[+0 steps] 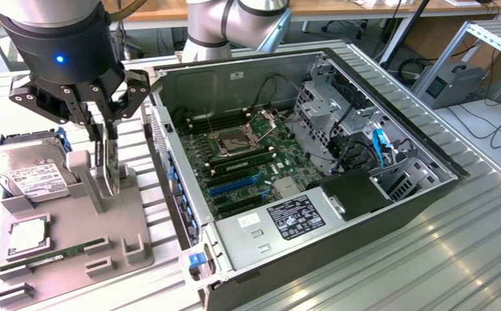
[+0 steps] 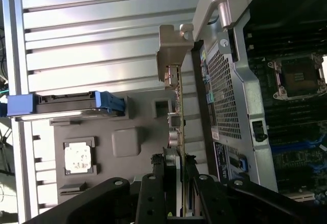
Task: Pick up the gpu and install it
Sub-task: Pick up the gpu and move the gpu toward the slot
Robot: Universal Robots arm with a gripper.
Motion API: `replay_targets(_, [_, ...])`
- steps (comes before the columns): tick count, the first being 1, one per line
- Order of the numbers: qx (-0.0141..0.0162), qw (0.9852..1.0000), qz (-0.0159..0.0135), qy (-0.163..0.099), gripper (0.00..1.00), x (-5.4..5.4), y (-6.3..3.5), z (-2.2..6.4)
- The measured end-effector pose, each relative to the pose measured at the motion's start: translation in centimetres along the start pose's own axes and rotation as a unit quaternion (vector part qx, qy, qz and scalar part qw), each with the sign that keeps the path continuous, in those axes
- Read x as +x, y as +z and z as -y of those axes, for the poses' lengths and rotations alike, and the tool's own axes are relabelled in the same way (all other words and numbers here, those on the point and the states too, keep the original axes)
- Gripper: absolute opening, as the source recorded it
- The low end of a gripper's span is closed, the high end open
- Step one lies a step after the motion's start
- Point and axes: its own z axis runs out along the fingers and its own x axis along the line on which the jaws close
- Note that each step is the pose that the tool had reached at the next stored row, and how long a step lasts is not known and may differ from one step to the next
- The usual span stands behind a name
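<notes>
Plainly, the gpu (image 1: 112,170) is stood on its thin edge over the grey moulded tray (image 1: 61,272), at the exterior view's left of the open computer case (image 1: 233,236). Its long axis is laid from near to far across the scene. In the wrist view the gpu (image 2: 176,116) is seen edge-on as a slim dark board with small metal parts along it. Its bent silver bracket is turned to the far end, close beside the perforated steel wall of the case (image 2: 230,96). The gripper (image 1: 105,146) is set directly above the card, and its black fingers (image 2: 156,188) are brought in from either flat face, so the card is clamped between them with the jaws partly closed. Whether the card's lower edge is clear of its slot cannot be told. A silver hard drive (image 1: 30,172) with a white label is seated at the tray's far left, and the tray and case are carried on a ribbed aluminium table (image 1: 423,259).
</notes>
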Motion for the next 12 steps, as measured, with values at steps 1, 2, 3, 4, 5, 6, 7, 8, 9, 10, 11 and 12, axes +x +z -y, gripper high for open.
replay_targets(1, [0.0000, 1.0000, 0.0000, 0.000, 0.27, 0.0, -0.20, -0.03])
replay_targets(2, [0.0000, 1.0000, 0.0000, 0.000, 0.27, 0.0, -0.48, -0.08])
replay_targets(3, [0.0000, 1.0000, 0.0000, 0.000, 0.27, 0.0, -0.71, -0.11])
replay_targets(4, [0.0000, 1.0000, 0.0000, 0.000, 0.27, 0.0, -0.92, -0.14])
replay_targets(5, [0.0000, 1.0000, 0.0000, 0.000, 0.27, 0.0, -1.06, -0.17])
replay_targets(6, [0.0000, 1.0000, 0.0000, 0.000, 0.27, 0.0, -1.19, -0.18])
replay_targets(7, [-0.0001, 1.0000, 0.0000, 0.000, 0.27, 0.0, -1.33, -0.21])
replay_targets(8, [0.0000, 1.0000, 0.0000, 0.000, 0.27, 0.0, -1.45, -0.22])
replay_targets(9, [0.0000, 1.0000, 0.0000, 0.000, 0.27, 0.0, -1.59, -0.25])
replay_targets(10, [0.0000, 1.0000, 0.0000, 0.000, 0.27, 0.0, -1.71, -0.26])
replay_targets(11, [0.0000, 1.0000, 0.0000, 0.000, 0.27, 0.0, -1.83, -0.28])
replay_targets(12, [0.0000, 1.0000, 0.0000, 0.000, 0.27, 0.0, -1.94, -0.30])
